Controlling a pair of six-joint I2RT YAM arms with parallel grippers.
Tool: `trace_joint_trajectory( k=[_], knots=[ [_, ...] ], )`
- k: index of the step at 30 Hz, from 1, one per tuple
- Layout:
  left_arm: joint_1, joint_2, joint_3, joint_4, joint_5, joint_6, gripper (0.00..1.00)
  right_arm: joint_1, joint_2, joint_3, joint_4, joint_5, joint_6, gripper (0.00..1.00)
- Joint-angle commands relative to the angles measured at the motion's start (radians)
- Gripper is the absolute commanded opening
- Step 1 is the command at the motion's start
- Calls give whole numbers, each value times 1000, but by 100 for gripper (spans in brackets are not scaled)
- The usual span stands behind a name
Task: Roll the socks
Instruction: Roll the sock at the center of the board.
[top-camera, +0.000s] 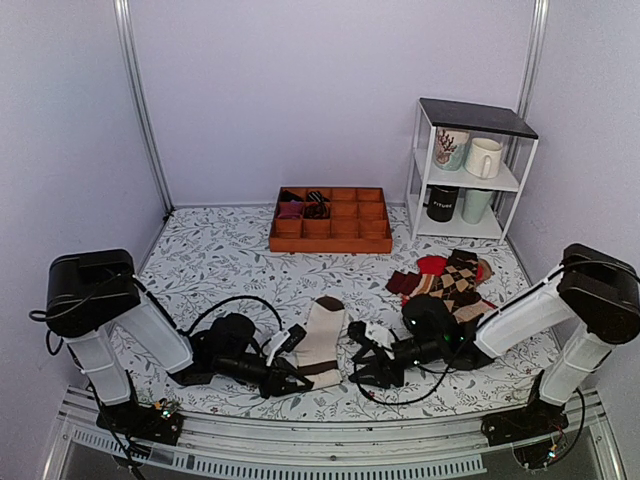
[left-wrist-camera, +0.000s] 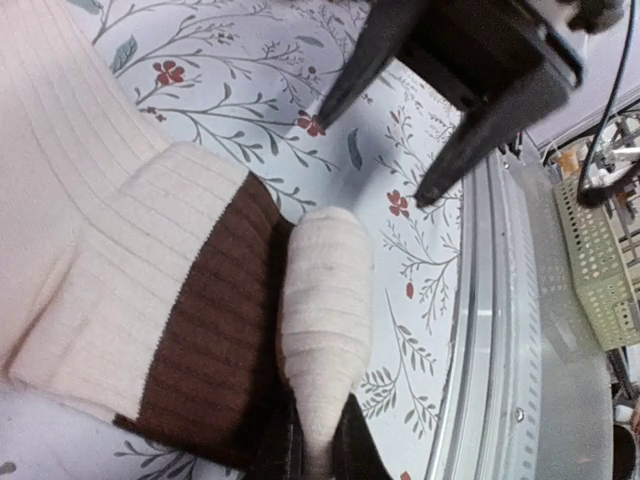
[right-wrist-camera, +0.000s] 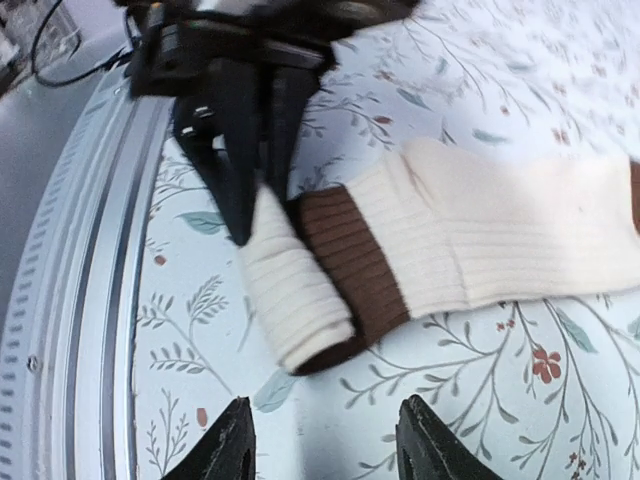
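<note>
- Socks: flat on the worktop, lying between the left pincer and the right pincer.
- Rolled near end of the socks: between the left pincer's fingers, just left of the right pincer's tips and apart from them.
- Sock pile: on the worktop, behind and right of the right pincer.
- Compartment tray: well beyond both pincers, mid-worktop.
- Shelf rack: far beyond the right pincer, right of the tray, with mugs on its shelves.

Looked like a robotics lab booth dressed as a home: plain white panel walls between aluminium posts, left arm and right arm bolted to a metal rail, yet a floral-clothed table, mugs on a shelf.
</note>
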Motion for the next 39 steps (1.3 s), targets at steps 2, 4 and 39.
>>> trace_joint_trajectory(
  k=[2, 4, 39],
  knots=[
    [4, 85, -58, -213, 36, -90, 0, 151, -25, -108, 382, 247, -413, 50],
    [4, 90, -58, -214, 36, -89, 0, 203, 1, -98, 381, 302, -482, 51],
    [7, -111, -79, -252, -100, 32, 12, 217, 211, 154, -214, 283, -404, 11]
  ],
)
